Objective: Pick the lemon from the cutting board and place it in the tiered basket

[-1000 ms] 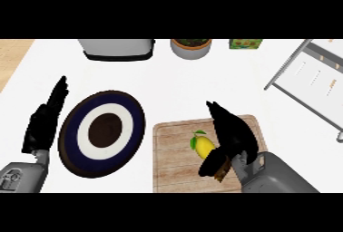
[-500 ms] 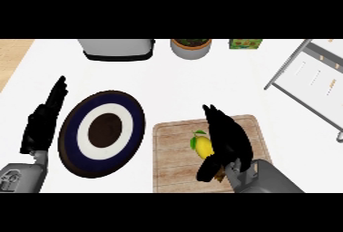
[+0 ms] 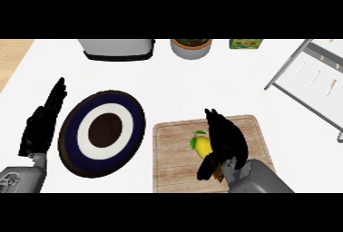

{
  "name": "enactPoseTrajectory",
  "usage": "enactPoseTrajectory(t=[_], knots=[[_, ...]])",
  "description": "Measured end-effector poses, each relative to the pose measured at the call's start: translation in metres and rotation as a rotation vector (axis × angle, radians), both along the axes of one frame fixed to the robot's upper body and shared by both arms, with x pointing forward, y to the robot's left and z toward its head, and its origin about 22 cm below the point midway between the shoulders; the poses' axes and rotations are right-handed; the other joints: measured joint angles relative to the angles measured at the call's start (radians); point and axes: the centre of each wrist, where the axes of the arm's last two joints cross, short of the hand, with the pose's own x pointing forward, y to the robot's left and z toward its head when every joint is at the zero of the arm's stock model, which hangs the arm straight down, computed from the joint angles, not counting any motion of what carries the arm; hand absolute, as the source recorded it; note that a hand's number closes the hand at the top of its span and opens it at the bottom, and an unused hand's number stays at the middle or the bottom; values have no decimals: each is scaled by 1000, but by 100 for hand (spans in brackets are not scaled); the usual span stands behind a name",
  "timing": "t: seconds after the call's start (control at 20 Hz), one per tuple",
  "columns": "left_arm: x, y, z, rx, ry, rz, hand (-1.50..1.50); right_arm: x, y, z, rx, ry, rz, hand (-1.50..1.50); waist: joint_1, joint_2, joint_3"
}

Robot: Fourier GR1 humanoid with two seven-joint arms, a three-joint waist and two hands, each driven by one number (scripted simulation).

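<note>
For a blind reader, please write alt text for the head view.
The right hand lies over a lemon on a wooden cutting board, fingers straight, not yet closed. The left hand rests open beside a dark blue and white plate; a wire basket stands at right.

Left hand [image 3: 41,128]: at 9 o'clock, fingers straight, pointing toward 12, resting, holding nothing.
Right hand [image 3: 226,144]: at 5 o'clock, fingers extended toward 11, thumb angled down toward 7.
Forearms: grey, entering from lower edge.
</note>
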Motion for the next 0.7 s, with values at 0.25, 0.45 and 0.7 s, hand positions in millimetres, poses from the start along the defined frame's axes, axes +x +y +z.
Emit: enactPoseTrajectory(t=[0.25, 0.45, 0.7], knots=[[3, 0, -3, 5, 2, 4, 0, 4, 3, -9, -2, 18, -14, -150, 0, 1, 0], [4, 3, -5, 1, 2, -2, 0, 6, 8, -19, -3, 43, -20, -150, 0, 1, 0], [0, 2, -5, 5, -5, 3, 0, 10, 10, -37, -8, 79, -24, -150, 2, 1, 0]])
